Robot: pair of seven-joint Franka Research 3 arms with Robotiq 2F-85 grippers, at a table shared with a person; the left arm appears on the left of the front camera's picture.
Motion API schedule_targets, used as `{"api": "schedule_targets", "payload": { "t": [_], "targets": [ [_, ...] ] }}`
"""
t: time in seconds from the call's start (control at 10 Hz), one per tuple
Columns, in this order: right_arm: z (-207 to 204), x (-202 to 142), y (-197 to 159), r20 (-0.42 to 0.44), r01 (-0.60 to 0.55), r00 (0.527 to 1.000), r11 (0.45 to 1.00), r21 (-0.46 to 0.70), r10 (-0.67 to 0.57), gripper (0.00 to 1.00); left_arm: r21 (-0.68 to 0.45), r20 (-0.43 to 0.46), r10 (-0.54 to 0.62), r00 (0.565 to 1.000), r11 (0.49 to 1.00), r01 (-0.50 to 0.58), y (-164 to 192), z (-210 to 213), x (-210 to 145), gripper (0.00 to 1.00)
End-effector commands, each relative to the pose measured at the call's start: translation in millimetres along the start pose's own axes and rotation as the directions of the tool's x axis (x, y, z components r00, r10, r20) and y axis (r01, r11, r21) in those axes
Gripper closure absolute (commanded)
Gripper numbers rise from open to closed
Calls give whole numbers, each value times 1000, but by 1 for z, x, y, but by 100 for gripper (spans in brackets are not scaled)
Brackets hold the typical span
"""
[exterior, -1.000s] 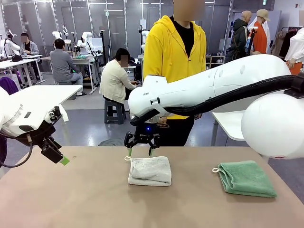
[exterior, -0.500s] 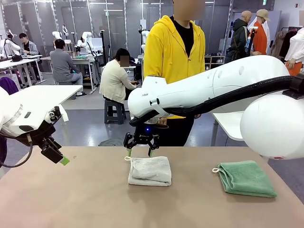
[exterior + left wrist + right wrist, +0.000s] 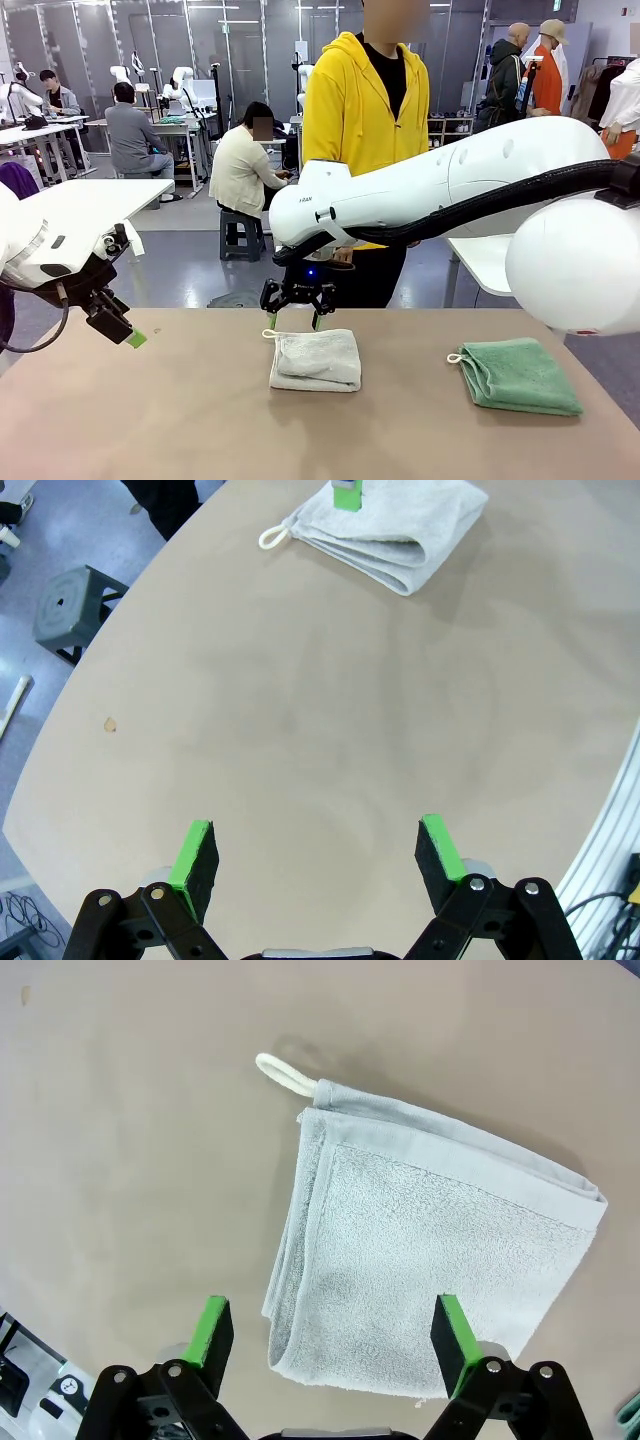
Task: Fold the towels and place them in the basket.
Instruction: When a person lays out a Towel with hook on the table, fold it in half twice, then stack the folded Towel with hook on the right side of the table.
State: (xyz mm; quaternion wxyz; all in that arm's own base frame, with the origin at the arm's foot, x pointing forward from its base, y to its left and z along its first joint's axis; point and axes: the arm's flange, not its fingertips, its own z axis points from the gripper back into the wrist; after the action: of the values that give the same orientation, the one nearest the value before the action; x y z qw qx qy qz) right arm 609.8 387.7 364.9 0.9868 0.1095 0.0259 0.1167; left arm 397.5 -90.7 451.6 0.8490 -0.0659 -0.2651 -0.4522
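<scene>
A folded cream-white towel [image 3: 316, 360] lies mid-table, its corner loop [image 3: 268, 334] pointing left. Just above its far edge hangs my right gripper [image 3: 296, 318], open and holding nothing. From the right wrist the towel [image 3: 430, 1250] lies flat below the spread green fingertips [image 3: 213, 1330]. A folded green towel [image 3: 520, 374] rests on the right side of the table. At the table's left edge my left gripper [image 3: 120, 330] is raised and open; its own view has bare tabletop between its fingers [image 3: 196, 856] and the cream towel [image 3: 395, 530] farther off. The basket is out of view.
The tan table [image 3: 180, 420] has free surface left of and in front of the towels. A person in a yellow hoodie [image 3: 366, 110] stands at the far edge behind my right arm [image 3: 450, 190]. A grey stool [image 3: 66, 610] stands on the floor beyond the table edge.
</scene>
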Motion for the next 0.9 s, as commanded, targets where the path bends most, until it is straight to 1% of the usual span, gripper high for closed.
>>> {"api": "schedule_targets", "payload": {
  "t": [0.0, 0.8],
  "targets": [
    [1, 1, -1, 2, 4, 1000, 1000, -5, -4, 0, 16, -11, 6, 1000, 1000, -6, -1, 1, 1, 0],
    [1, 1, -1, 2, 4, 1000, 1000, -5, -4, 0, 16, -11, 6, 1000, 1000, -6, -1, 1, 1, 0]
  ]
}}
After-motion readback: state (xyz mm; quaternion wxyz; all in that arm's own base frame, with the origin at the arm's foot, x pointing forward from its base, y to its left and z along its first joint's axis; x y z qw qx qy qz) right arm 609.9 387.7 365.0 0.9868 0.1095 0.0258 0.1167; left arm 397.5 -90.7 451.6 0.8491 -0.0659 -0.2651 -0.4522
